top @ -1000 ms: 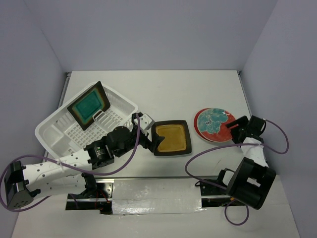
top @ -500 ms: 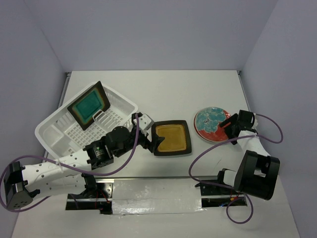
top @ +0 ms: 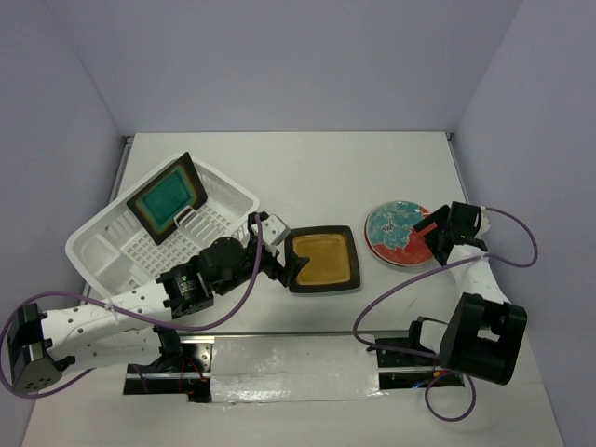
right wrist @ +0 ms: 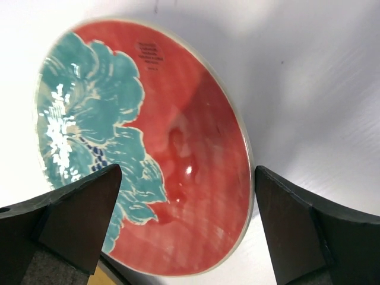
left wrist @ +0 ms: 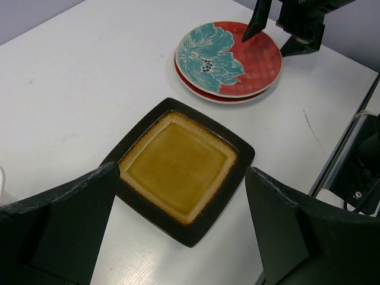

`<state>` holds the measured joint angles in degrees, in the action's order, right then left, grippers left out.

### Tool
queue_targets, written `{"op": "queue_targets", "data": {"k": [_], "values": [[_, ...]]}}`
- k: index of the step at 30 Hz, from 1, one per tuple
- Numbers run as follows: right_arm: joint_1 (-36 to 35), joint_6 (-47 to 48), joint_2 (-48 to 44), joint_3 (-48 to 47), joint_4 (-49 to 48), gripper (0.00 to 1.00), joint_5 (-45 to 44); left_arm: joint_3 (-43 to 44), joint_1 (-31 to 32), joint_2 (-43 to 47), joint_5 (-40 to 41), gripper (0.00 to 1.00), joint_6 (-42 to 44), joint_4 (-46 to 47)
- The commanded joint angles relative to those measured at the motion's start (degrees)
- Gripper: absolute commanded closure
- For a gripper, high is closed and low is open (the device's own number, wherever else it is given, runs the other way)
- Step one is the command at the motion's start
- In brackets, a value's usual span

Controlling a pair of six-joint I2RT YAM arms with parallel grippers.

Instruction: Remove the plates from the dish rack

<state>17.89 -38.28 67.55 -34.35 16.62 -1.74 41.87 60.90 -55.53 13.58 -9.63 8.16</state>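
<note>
White plastic lattice dish rack (top: 140,250) at the far left of the white surface (top: 317,177), holding one item: a square dark-rimmed plate with a teal-green centre (top: 168,198). This plate stands tilted on edge among the prongs, its face turned up and toward the near right.

Three plates are already out. A square dark-rimmed plate with a mustard-yellow centre (top: 323,259) lies flat near the middle. Two round red plates with a teal flower pattern (left wrist: 228,59) are stacked to its right.

The left claw (left wrist: 181,171) hangs at the left edge of the mustard-yellow plate, jaws spread wide and gripping nothing. The right claw (right wrist: 187,171) hovers at the right rim of the red stack, likewise spread wide and empty.

Key relation: the teal-green plate lies to the far left of the left claw and well apart from the right claw, so the left arm is judged the nearer. Its jaws would probably need to align across the plate's raised upper edge, which runs from near left to far right.
</note>
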Motion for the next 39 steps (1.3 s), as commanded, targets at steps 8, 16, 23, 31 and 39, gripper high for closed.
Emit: {"op": "queue_targets", "data": {"k": [8,16,23,31,39], "values": [[-1.8,2.69,-7.78,-8.28,7.72,0.0,-6.26,0.76,0.27,-1.42,4.33,0.01,3.39,2.92],[-16.44,2.86,-15.42,-8.36,6.14,0.0,-4.08,12.34,-2.88,-8.62,9.79,0.01,5.23,-4.79],[-36.51,7.08,-27.89,-7.85,-0.61,0.04,16.15,28.86,-25.12,-17.5,-4.7,0.04,0.39,-11.49],[-40.13,12.18,-49.61,0.94,-2.11,0.04,16.84,53.22,-38.74,-27.79,3.66,0.06,15.85,-35.66],[-40.13,10.95,-52.69,4.47,-4.41,0.05,24.5,60.36,-47.45,-35.53,11.27,0.28,26.59,-49.65]]}}
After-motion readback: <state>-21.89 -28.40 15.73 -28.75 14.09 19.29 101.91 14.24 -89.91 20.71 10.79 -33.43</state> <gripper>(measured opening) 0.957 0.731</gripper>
